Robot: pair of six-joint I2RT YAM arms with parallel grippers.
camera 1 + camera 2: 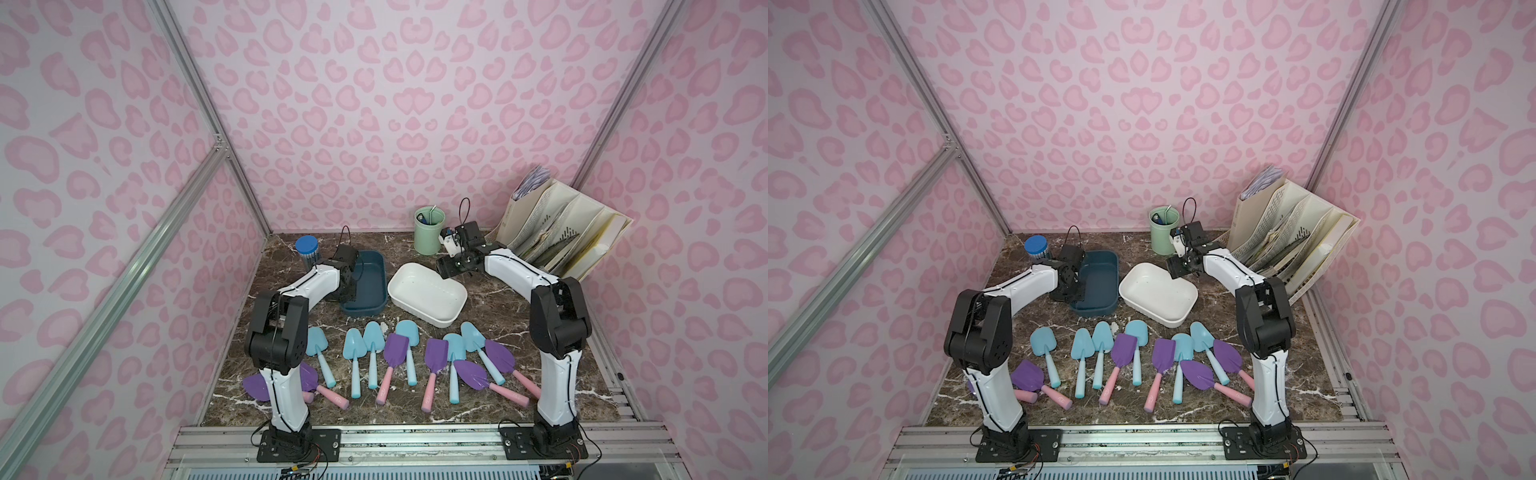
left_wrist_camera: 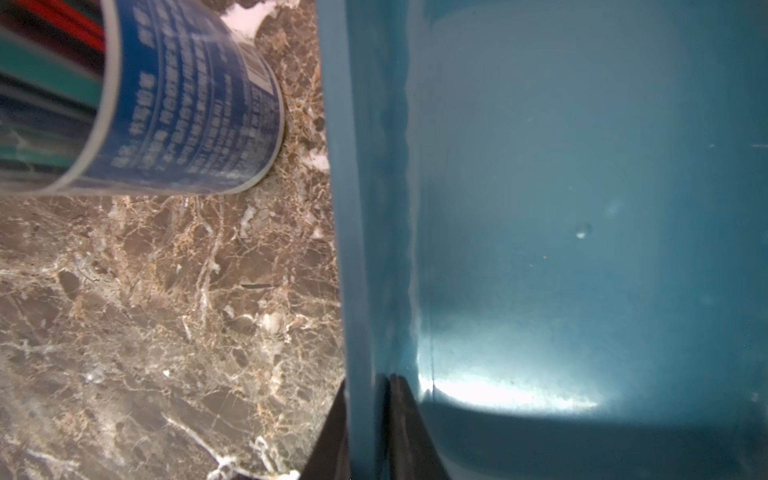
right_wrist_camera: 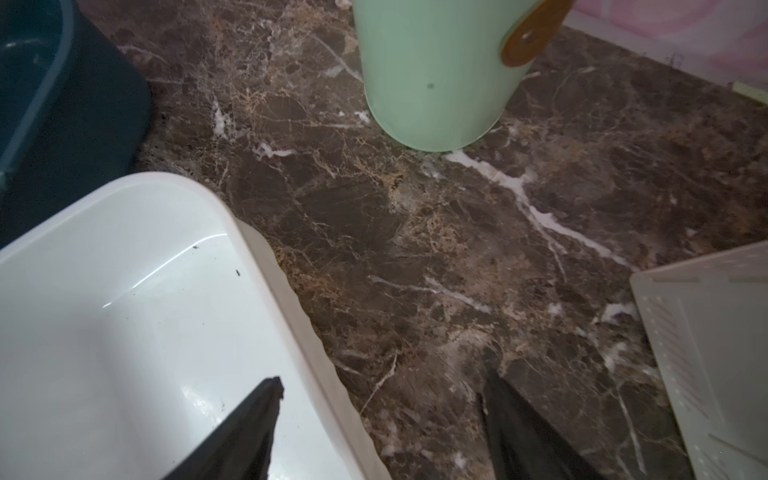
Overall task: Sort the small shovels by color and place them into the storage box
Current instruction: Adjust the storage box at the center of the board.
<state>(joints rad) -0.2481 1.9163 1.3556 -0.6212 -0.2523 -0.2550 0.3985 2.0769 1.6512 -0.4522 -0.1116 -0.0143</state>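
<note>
Several small shovels lie in a row on the marble table front: light blue ones [image 1: 353,345] [image 1: 1082,345] and purple-bladed ones with pink handles [image 1: 395,348] [image 1: 1124,347]. Behind them stand an empty dark teal storage box [image 1: 376,305] [image 1: 1100,307] and an empty white storage box [image 1: 428,291] [image 1: 1158,291]. My left gripper [image 2: 368,380] [image 1: 351,291] is shut on the teal box's left wall [image 2: 353,208]. My right gripper [image 3: 382,376] [image 1: 442,266] is open over the white box's far right rim [image 3: 266,257], one finger inside and one outside.
A clear pencil tube with a blue cap [image 1: 307,249] [image 2: 187,116] stands close to the teal box's left side. A mint green cup [image 1: 429,230] [image 3: 436,75] and a cream file organiser [image 1: 561,232] [image 3: 715,353] stand at the back right.
</note>
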